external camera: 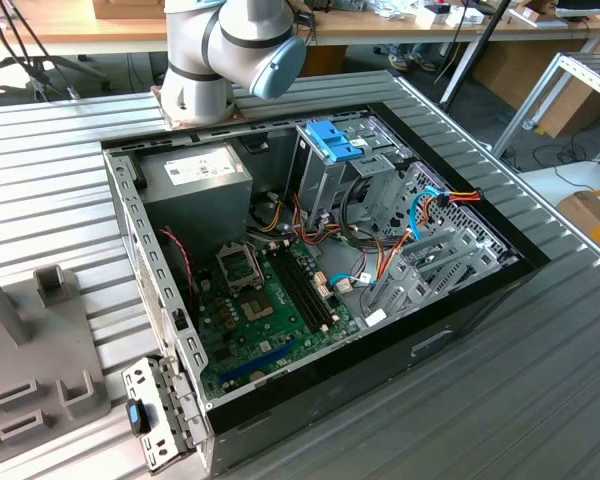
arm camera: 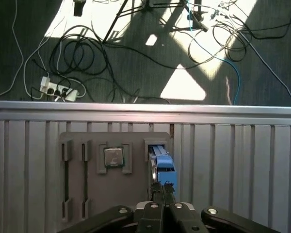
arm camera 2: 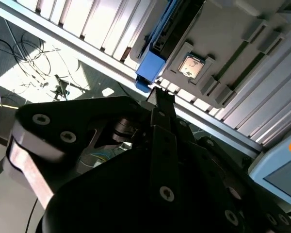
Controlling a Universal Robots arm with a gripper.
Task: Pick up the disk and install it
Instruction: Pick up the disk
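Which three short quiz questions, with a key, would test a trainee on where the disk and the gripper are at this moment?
1. True or false: the disk already sits inside the computer case.
2. The processor chip lies: A in a pocket of the grey holder, beside the disk; B on top of the disk; C inside the computer case.
3. Fill in: in the first wrist view, the gripper is nearest to the ____.
Key: 1 false, it stands in a slot of the grey holder; 2 A; 3 disk.
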